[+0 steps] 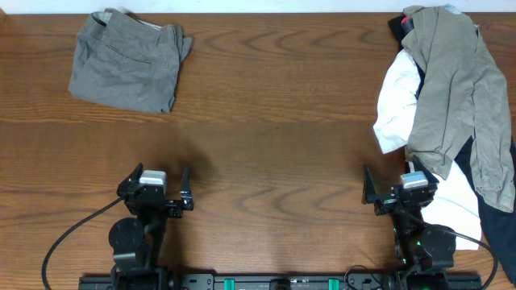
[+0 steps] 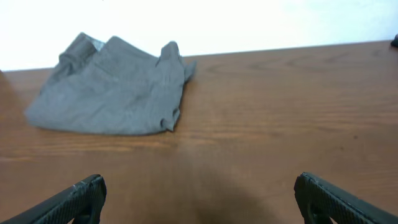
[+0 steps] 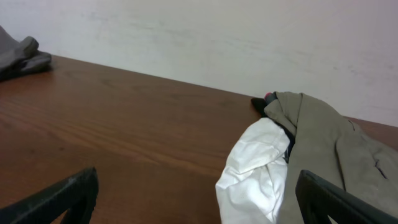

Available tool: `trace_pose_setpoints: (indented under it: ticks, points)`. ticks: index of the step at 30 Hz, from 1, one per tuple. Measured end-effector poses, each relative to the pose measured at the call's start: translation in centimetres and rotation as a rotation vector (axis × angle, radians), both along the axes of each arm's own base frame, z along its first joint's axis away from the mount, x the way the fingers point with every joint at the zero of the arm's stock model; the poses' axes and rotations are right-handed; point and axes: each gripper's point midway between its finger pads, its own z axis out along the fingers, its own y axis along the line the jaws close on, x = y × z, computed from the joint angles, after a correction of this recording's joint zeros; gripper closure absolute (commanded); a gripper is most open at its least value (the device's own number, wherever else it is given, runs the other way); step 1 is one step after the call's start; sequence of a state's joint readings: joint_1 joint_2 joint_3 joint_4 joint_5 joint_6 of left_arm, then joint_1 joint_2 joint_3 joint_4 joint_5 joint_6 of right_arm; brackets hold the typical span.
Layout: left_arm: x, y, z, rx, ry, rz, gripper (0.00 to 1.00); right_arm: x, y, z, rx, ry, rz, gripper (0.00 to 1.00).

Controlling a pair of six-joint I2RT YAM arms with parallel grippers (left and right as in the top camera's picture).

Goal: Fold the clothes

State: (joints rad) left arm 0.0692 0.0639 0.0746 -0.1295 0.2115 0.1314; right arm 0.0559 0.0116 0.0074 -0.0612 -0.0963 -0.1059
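Nearest of all, the two arms sit at the near edge of the wooden bench [image 1: 274, 129]. The left pincer [image 1: 158, 187] is spread wide over the wood, gripping nothing, and a black cable [image 1: 71, 232] loops away from its base. The right pincer [image 1: 401, 192] is spread just as wide and also grips nothing. From overhead its body overlaps the near fringe of a heap of clothes, though whether it touches the cloth cannot be told. The grey shorts [image 1: 127, 63] lie well apart from both arms at the far left corner of the bench. They are gathered into a compact, roughly square bundle with a stitched pocket facing up and a strip of pale waistband showing along the far edge. The heap lies along the right side. A khaki-tan garment [image 1: 459, 89] is draped on top, running from the far edge toward the near one. A white garment [image 1: 397, 105] spills out from under it on the left and again near the right arm. A navy garment [image 1: 496, 234] shows beneath at the right edge. At the far end of the heap a dark item [image 1: 397, 26] with a touch of red peeks out, too hidden to identify. A pale wall [image 3: 205, 37] rises behind the bench.
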Motion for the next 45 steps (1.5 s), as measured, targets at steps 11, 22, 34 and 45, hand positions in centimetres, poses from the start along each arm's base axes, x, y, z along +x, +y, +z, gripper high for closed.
trace_pose_setpoints:
  ticks: [11,22,34,45]
  points:
    - [0.2,-0.3,1.4,0.005,-0.106,-0.018,0.02,0.0,0.0,0.0,0.000,0.000,0.000,0.01]
    - [0.2,-0.4,1.4,-0.025,-0.103,-0.017,0.02,0.0,0.0,0.0,0.000,0.000,0.000,0.01]
    - [0.2,-0.4,1.4,-0.026,-0.103,-0.017,0.02,0.0,0.0,0.0,0.000,0.001,0.000,0.01]
    - [0.2,-0.4,1.4,-0.026,-0.103,-0.017,0.02,0.0,0.0,0.0,0.000,0.000,0.000,0.01]
